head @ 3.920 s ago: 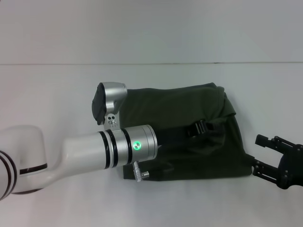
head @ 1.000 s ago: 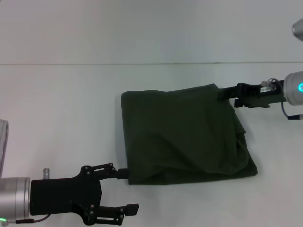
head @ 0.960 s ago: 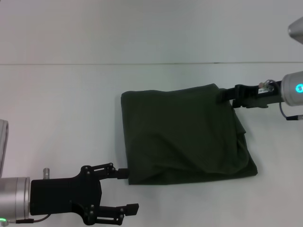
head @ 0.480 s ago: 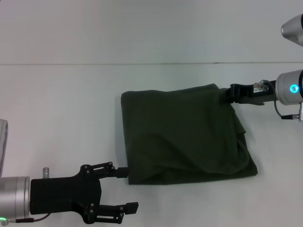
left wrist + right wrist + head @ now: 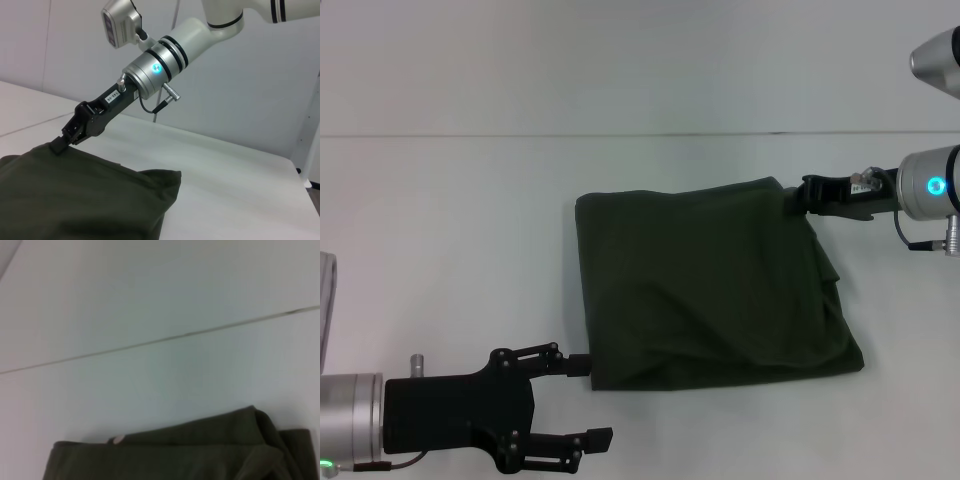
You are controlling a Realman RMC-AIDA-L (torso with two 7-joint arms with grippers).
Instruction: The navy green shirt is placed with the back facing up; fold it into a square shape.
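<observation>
The navy green shirt (image 5: 710, 285) lies folded into a rough square in the middle of the white table, with its right edge bunched in loose layers. My right gripper (image 5: 798, 197) is at the shirt's far right corner, its narrow fingers closed on the fabric. The left wrist view shows the same pinch: right gripper (image 5: 62, 144) on the shirt (image 5: 75, 200). My left gripper (image 5: 592, 402) is open at the near left corner. One fingertip (image 5: 582, 365) is right beside the shirt's edge; the other is off the cloth. The right wrist view shows only the shirt's far edge (image 5: 175, 455).
A thin seam (image 5: 520, 135) runs across the white table (image 5: 450, 250) behind the shirt. A pale wall (image 5: 250, 75) stands beyond the table's far side, and the table's edge (image 5: 295, 167) shows in the left wrist view.
The left arm has pulled back from over the shirt to the near left. The right gripper went from the near right to the far right corner, and its wrist has drifted slightly left.
</observation>
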